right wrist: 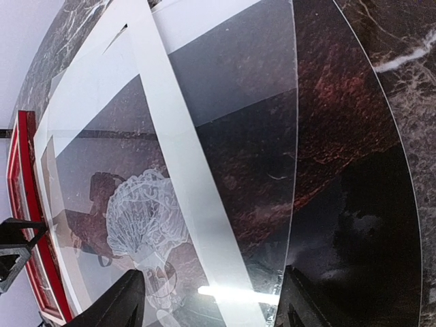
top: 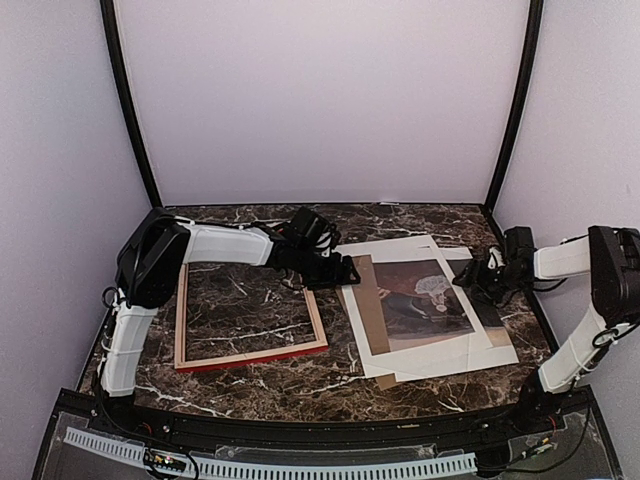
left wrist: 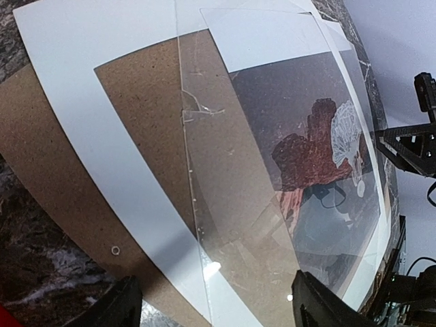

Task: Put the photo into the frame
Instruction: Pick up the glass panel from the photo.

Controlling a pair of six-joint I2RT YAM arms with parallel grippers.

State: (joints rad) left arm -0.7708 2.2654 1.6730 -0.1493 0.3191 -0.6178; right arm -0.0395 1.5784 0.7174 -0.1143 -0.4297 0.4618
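Photo (top: 425,298): it lies flat on the right half of the marble table (top: 300,390), in a loose skewed pile with a white mat (left wrist: 68,88) and a brown backing board (left wrist: 34,177). As far as I can tell, a clear sheet (left wrist: 231,204) covers most of it. It is just beside the frame (top: 250,357), which lies empty to the left. I judge the print light, thin and floppy. It would likely crease if pinched hard, sag if lifted by one edge, and slide on the slick sheet and mat around it. The safest hold looks like the white margin near a corner or on opposite sides, not the dark picture area. The clear sheet probably has to come off first. The left gripper (left wrist: 214,306) hovers over the pile's left edge and the right gripper (right wrist: 208,303) over its right edge. Both have their jaws apart and grip nothing.
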